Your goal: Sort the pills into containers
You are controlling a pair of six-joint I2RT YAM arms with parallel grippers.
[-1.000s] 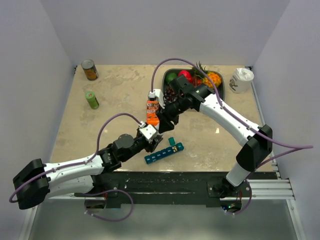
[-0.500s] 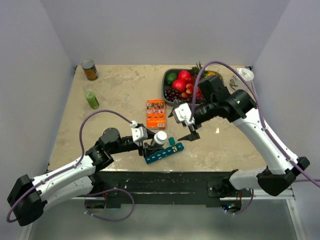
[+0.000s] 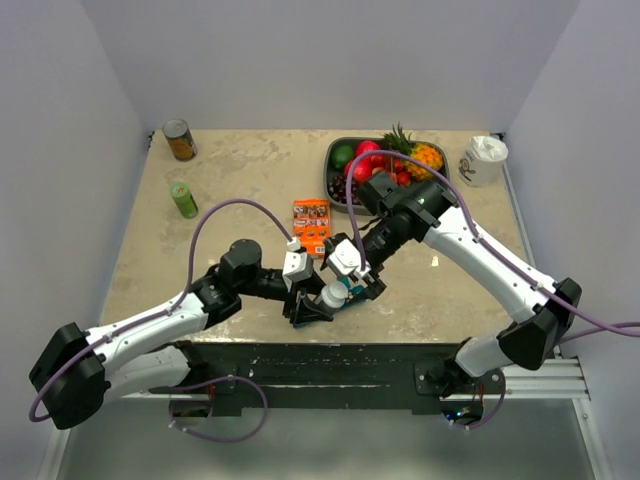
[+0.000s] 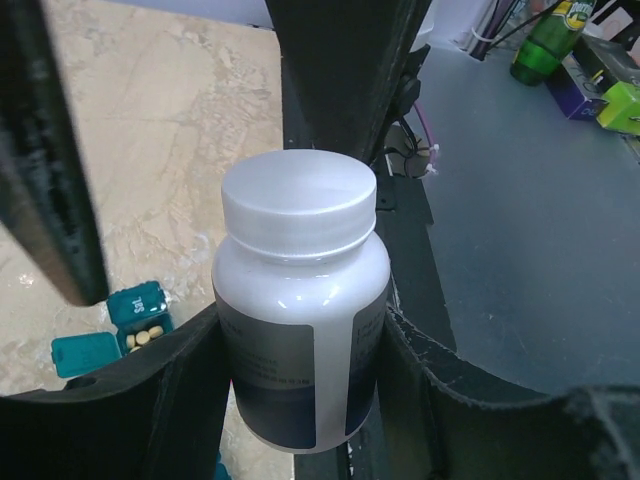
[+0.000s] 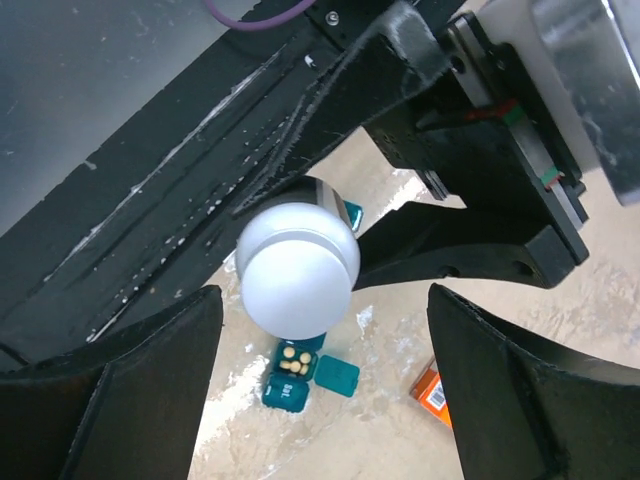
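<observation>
My left gripper is shut on a small white bottle with a dark label and its cap on, held well above the table. My right gripper stands open, a finger on either side of the bottle's cap and clear of it. Below lie the teal containers, mostly hidden in the top view. One compartment is open, its lid folded out. Several orange-yellow pills lie in that compartment.
A flat orange box lies just behind the grippers. A metal bowl of fruit stands at the back right, with a white cup beside it. A green bottle and a can stand far left. The black table edge runs under the bottle.
My right gripper has opened and swung in from the right to straddle the bottle's cap. The left gripper has carried the bottle a little right and toward the near edge.
</observation>
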